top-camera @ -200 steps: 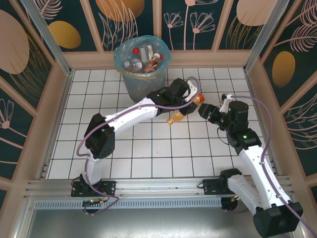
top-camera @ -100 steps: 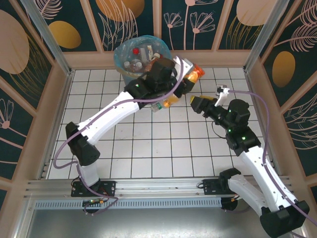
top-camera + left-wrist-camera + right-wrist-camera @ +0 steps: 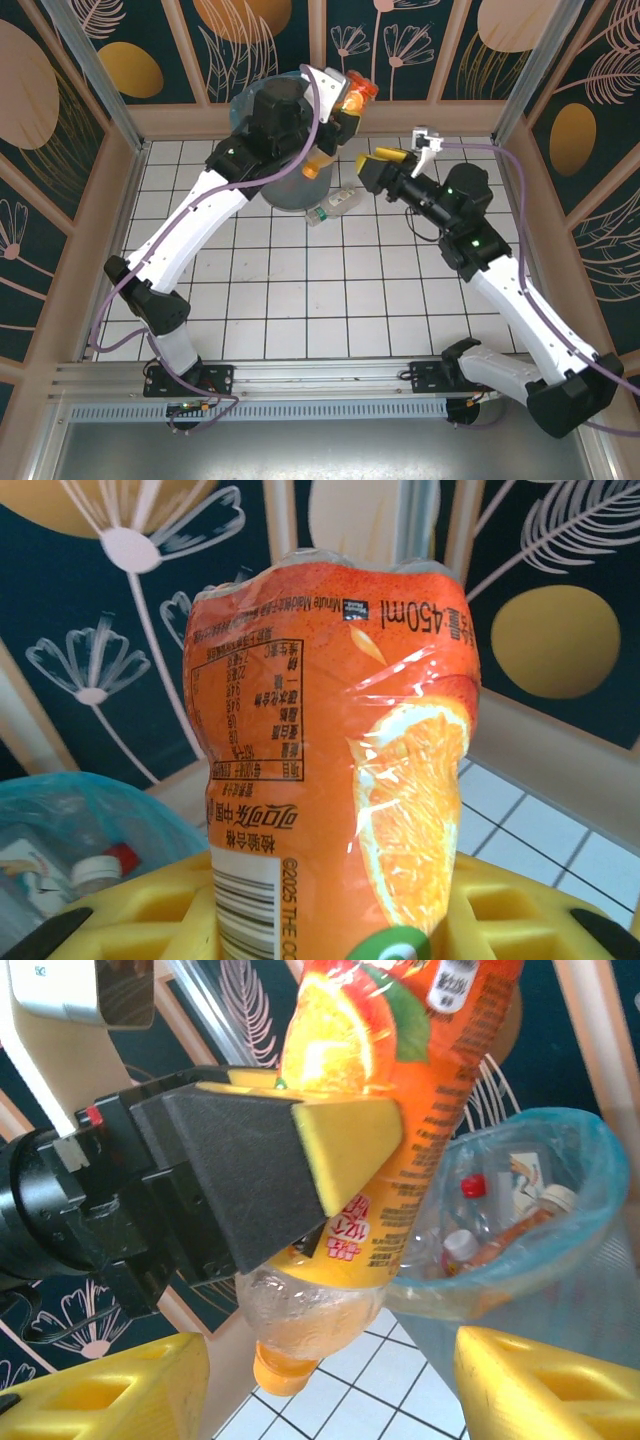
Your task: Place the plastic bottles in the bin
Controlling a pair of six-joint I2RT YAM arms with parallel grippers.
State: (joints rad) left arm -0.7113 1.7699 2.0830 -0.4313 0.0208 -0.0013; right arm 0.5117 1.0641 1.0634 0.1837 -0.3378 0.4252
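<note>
The left arm (image 3: 200, 210) and right arm (image 3: 520, 300) have white shells, black joints and a purple cable (image 3: 232, 398) along each (a green light (image 3: 478, 240) on the right one); the fingers (image 3: 240, 1175) are black, faced with yellow foam.

L fingers (image 3: 340, 1150) clamped, arm (image 3: 200, 215) high; R fingers (image 3: 540, 1380) apart.

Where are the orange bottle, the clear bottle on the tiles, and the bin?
orange bottle (image 3: 330, 730): left wrist view, on its label.
clear bottle (image 3: 335, 206): top external view, on its body.
bin (image 3: 600, 1195): right wrist view, on its bag-lined wall.
</note>
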